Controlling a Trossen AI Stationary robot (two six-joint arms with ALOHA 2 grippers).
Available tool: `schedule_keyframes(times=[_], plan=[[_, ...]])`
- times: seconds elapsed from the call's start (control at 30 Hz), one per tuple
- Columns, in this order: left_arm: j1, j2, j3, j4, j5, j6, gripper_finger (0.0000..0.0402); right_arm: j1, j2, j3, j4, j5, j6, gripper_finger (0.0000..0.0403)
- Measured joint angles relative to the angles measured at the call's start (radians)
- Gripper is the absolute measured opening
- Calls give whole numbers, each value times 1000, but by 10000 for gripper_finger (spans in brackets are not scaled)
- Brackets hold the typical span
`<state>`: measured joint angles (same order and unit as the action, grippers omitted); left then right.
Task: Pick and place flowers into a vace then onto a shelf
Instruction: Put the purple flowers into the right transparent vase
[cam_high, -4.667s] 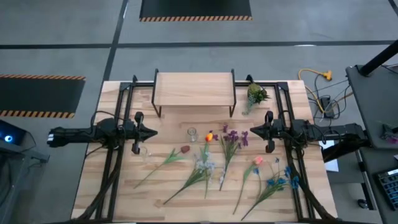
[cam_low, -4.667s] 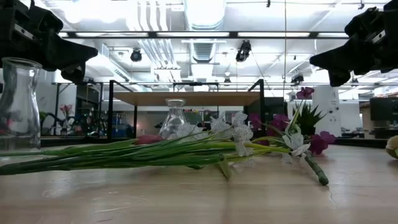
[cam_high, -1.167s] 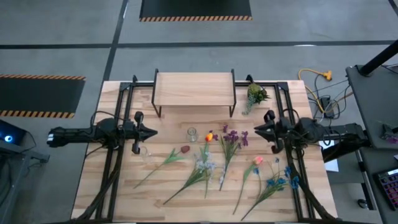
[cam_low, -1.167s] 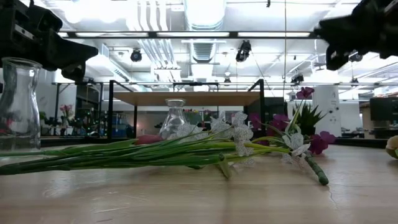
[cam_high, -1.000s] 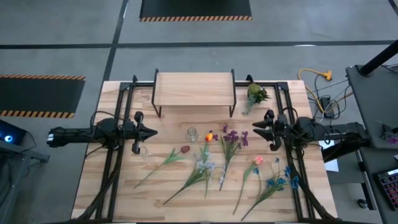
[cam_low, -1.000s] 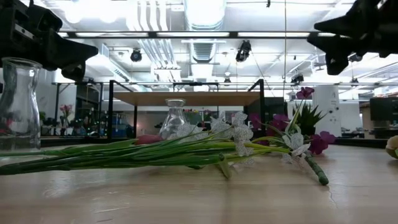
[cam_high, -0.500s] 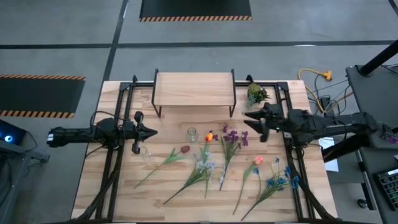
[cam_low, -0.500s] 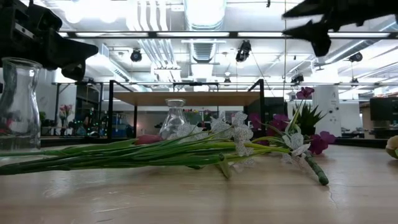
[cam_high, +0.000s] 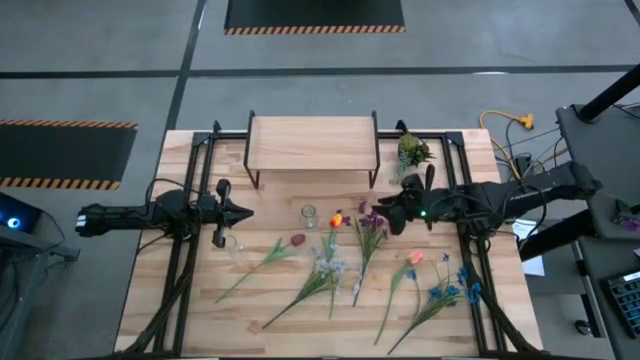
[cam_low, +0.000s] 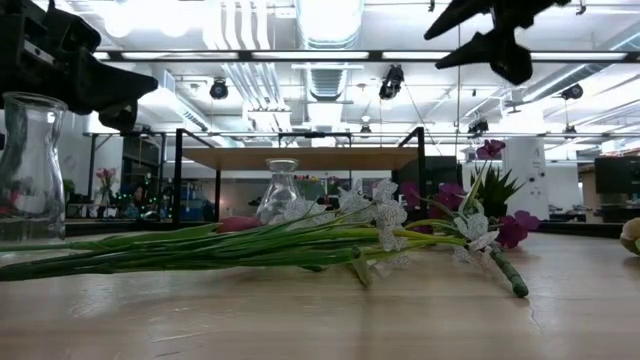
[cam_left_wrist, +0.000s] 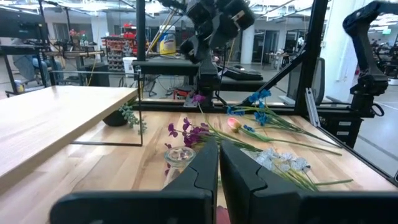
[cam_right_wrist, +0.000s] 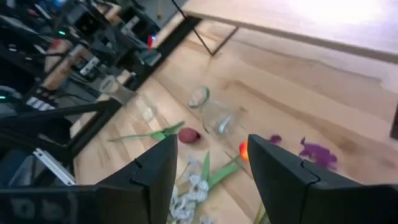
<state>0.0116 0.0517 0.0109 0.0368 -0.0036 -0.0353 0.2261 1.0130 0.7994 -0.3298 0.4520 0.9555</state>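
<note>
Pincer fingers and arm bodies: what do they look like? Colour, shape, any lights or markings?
Both arms are dark, near-black, slim and jointed. The left pincer tapers to a point; its own fingers are matte black, wedge-shaped slabs. The right pincer has the same dark angular fingers. A small green light glows on the right arm.

— What colours were the flowers (cam_high: 345, 262)?
— Green stems; heads were purple, blue, pink, orange, dark red and whitish.
— And the rest?
— The counter (cam_high: 270, 315) and shelf (cam_high: 312, 141) were light wood, the shelf's legs black, both arms dark.
</note>
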Motion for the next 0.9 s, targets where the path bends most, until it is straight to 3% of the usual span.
schedule_keyframes(times=[0.43,0.9], plan=[[0,0,0,4,0,0,0,162,324,303,-509,27,411,186],[0,0,0,-9,0,-3,0,205,671,449,-534,-91,669,172]])
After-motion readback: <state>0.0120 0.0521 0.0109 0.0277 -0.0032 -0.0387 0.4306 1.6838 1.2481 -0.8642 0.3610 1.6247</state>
